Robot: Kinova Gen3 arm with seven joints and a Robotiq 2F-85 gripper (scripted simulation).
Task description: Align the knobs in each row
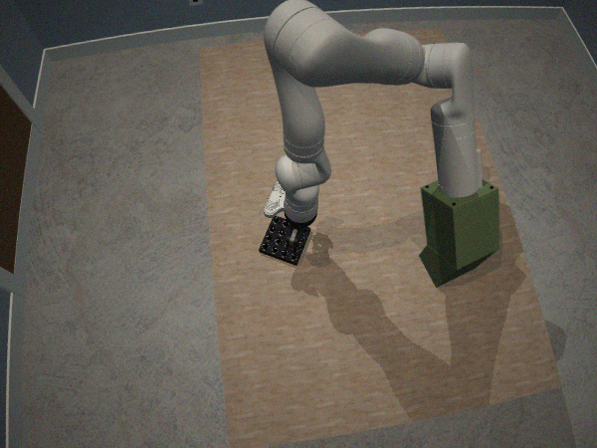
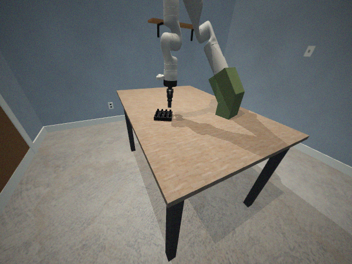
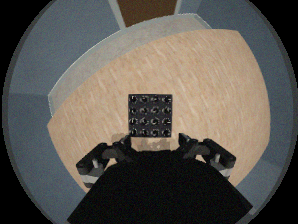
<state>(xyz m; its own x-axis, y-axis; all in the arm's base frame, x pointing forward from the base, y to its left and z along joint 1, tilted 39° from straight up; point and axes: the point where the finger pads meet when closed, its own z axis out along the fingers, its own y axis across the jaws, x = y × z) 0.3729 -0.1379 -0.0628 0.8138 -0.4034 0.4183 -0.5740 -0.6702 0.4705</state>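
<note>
The black knob box [image 1: 269, 251] [image 2: 162, 119] [image 3: 150, 116] stands flat on the table [image 1: 348, 299] [image 2: 188, 158] [image 3: 210, 75], with its knobs facing up in a square grid. In the wrist view the whole grid shows, but the white lines, marks and printed names are too small to read. The socket cannot be made out, so I cannot tell which side is the rear. My gripper [image 2: 169, 107] [image 3: 154, 139] is open and empty, pointing down above the box and not touching it. In the top view the arm's wrist hides part of the box.
The arm's green base block [image 1: 473, 229] [image 2: 230, 94] stands on the table to the right of the box. A white patterned object [image 1: 275, 200] [image 2: 159, 77] shows beside the arm's wrist. The arm's shadow lies across the table. A wooden shelf [image 2: 186, 26] is on the wall behind.
</note>
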